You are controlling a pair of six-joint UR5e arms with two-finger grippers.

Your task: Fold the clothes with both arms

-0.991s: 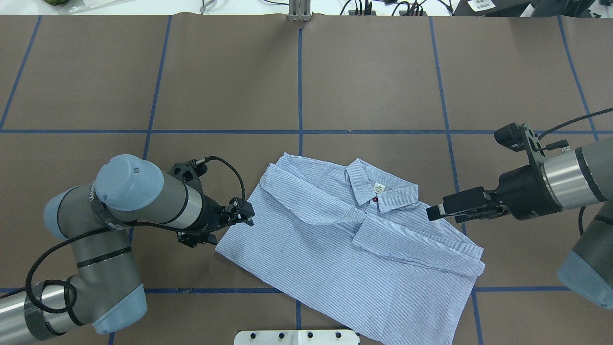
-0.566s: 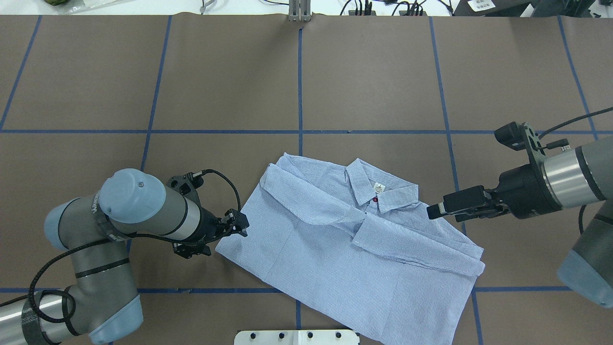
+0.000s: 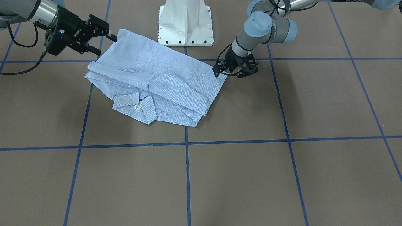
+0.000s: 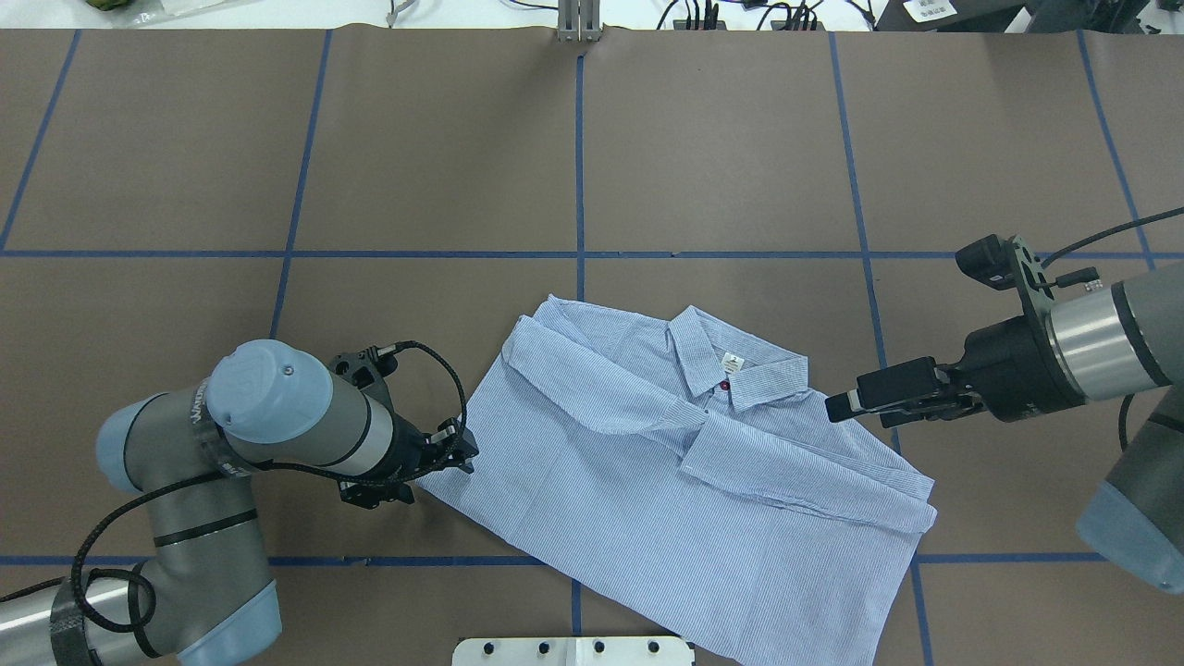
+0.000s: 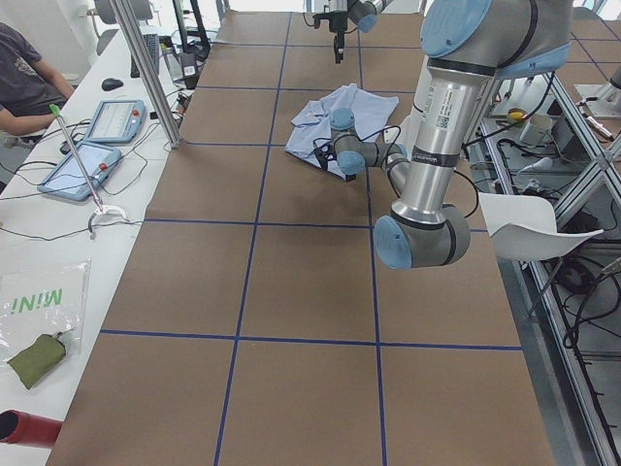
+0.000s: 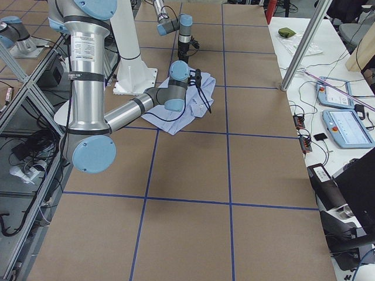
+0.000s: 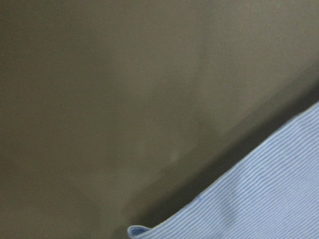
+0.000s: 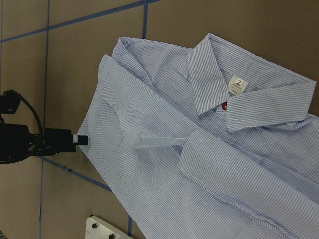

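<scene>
My left end effector sat at the shirt, nine-o'clock hem; I couldn't tell its grip. The right end effector, three o'clock, hung released. Best to pinch low, catching every layer.

Light blue striped shirt lies flat, collar up, sleeves folded across front. Left pincer at its side edge; right pincer, jaws apart, hovers off its opposite side.

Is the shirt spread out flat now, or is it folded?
Partly folded. The shirt has both sleeves laid across its front; the body lies flat, unfolded.
</scene>
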